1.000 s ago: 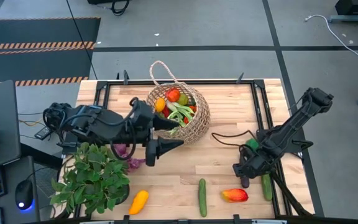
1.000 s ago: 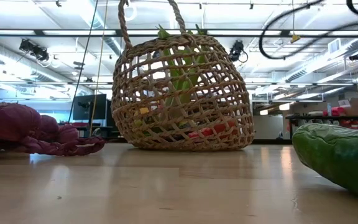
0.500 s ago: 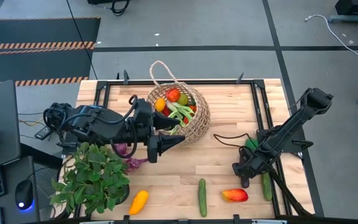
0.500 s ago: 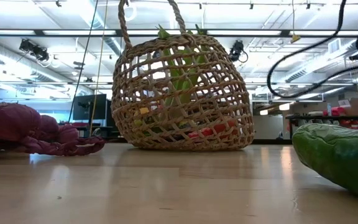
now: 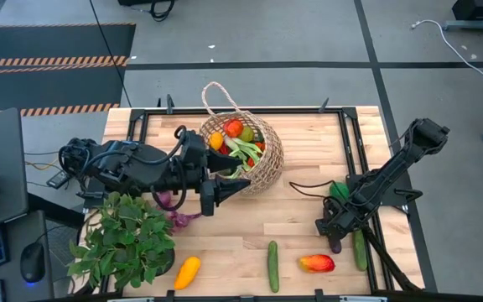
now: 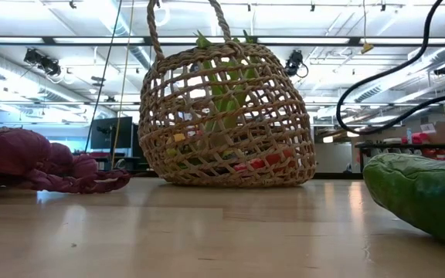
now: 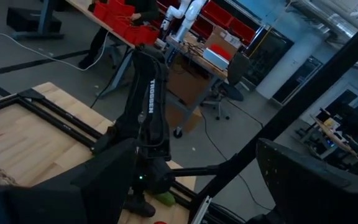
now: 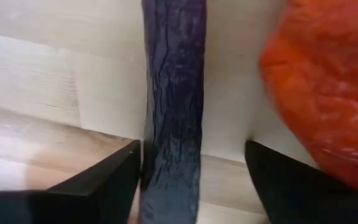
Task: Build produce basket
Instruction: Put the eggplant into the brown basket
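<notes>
The step in hand looks like a pick-up at the near right of the pale wooden table [image 5: 300, 214]: the right gripper [image 5: 334, 245] is down at the tabletop with its two dark fingers [image 8: 73, 183] spread open on either side of a slim, wrinkled dark purple vegetable [image 8: 173, 124], which lies between them without visibly touching either. Just beside it lies a bumpy orange-red fruit [image 8: 319, 87], close enough to be nudged, so the next move probably calls for closing squarely on the purple piece and lifting it clear. Also along the near edge lie a yellow squash [image 5: 187, 271], a slim green cucumber [image 5: 272, 266] and a second green cucumber [image 5: 360, 252] beside the right gripper. Farther back, at the middle of the table, sits the round tan open-weave straw basket [image 5: 262, 164], already holding red, orange and green produce [image 5: 233, 138], well apart from the right gripper. The left gripper [image 5: 225, 190] hovers just beside the basket's near rim with fingers open and empty. A leafy green potted plant [image 5: 124, 239] stands at the near left, with a purple string bundle [image 5: 174, 210] beside it.
</notes>
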